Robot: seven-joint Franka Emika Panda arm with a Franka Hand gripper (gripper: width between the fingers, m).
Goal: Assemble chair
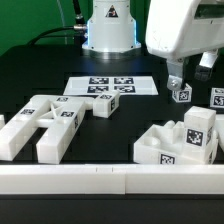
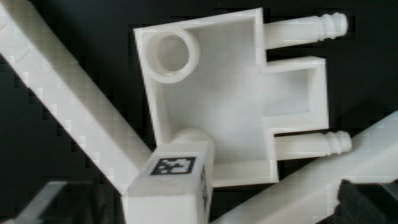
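The chair lies in loose white parts. In the exterior view, crossed panels and bars (image 1: 50, 122) lie at the left, with a tagged block (image 1: 105, 103) beside them. A blocky tagged cluster (image 1: 185, 142) sits at the right. My gripper (image 1: 188, 70) hangs at the upper right, above the table, holding nothing; its fingers look spread. The wrist view shows a flat piece (image 2: 222, 95) with a round hole and two pegs. A tagged bar (image 2: 173, 172) stands upright in its corner and a slanted bar (image 2: 71, 100) lies beside it. A dark finger (image 2: 384, 195) shows at the frame edge.
The marker board (image 1: 112, 87) lies at the back centre, in front of the robot base (image 1: 108, 30). Two small tagged cubes (image 1: 182, 95) (image 1: 218, 97) stand under and beside my gripper. A long white rail (image 1: 110, 182) runs along the front edge.
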